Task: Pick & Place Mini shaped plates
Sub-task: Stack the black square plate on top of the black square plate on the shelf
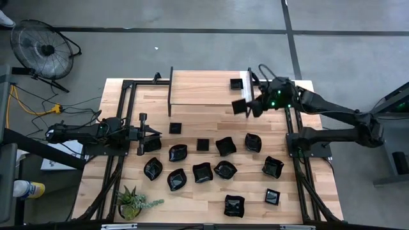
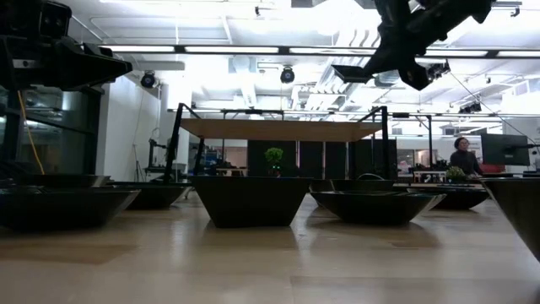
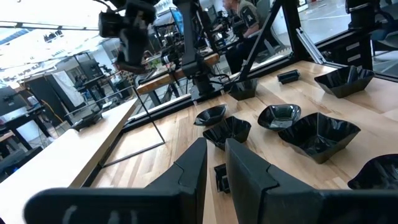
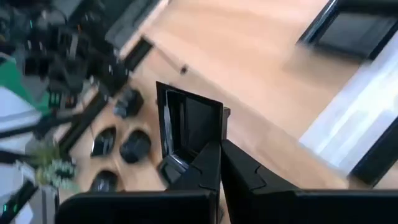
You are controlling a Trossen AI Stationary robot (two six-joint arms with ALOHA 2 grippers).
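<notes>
Several glossy black mini plates rest on their bases across the near half of the wooden table. Another square plate sits on the raised wooden shelf. My right gripper hovers over the shelf's near right edge, shut on a small square plate. The low view also shows that plate, high above the table. My left gripper waits slightly open at the table's left side, above a rounded plate, touching nothing. My right gripper pinches the square plate by one side wall of its rim, one finger inside the dish and one outside. The plate is lifted clear of the table and shelf. It is tilted steeply, with its hollow facing sideways.
The shelf stands on thin black legs at the table's far middle. A green potted plant stands at the near left corner. Black frame rails run along both table sides. Bare wood lies between the shelf and the plates.
</notes>
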